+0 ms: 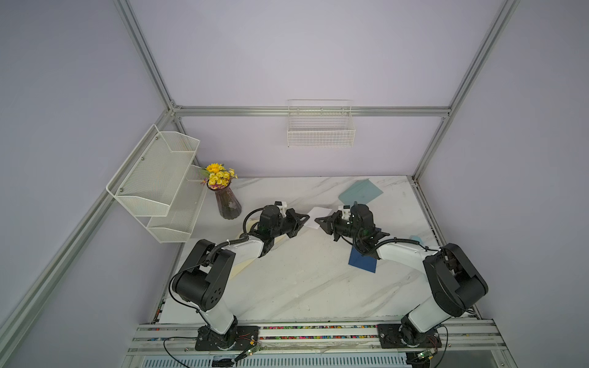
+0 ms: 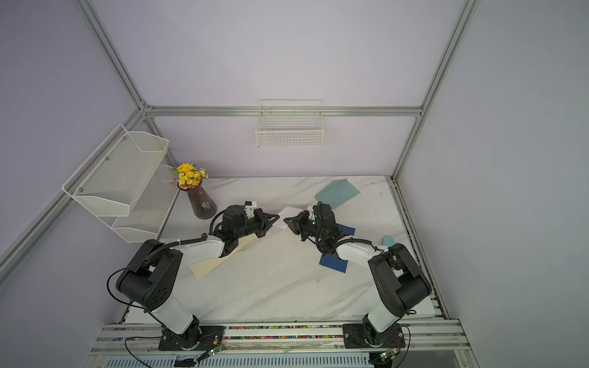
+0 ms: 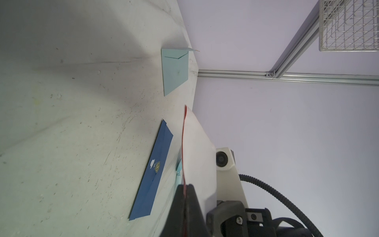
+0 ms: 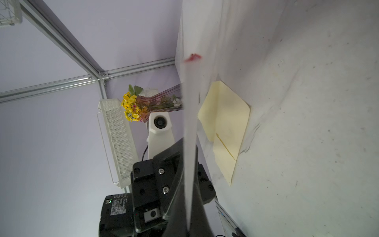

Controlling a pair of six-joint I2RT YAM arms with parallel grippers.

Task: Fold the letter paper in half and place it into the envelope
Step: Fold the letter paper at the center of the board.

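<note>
The white letter paper [image 1: 317, 212] with a red underside hangs above the middle of the table, held between both arms. My left gripper [image 1: 306, 218] is shut on its left edge, and the red side shows between the jaws in the left wrist view [image 3: 185, 185]. My right gripper [image 1: 316, 220] is shut on the opposite edge, and the right wrist view [image 4: 188, 143] shows the sheet [image 4: 190, 98] edge-on. Three envelopes lie on the table. A pale teal envelope [image 1: 360, 191] with a raised flap is at the back right. A dark blue envelope [image 1: 363, 260] lies under my right arm, and a cream envelope [image 2: 216, 259] under my left arm.
A glass vase of yellow flowers [image 1: 227, 200] stands at the back left beside a white mesh shelf [image 1: 159, 181]. A wire basket [image 1: 320, 130] hangs on the back wall. A small pale blue piece [image 2: 389, 240] lies near the right edge of the marble table [image 1: 302, 286].
</note>
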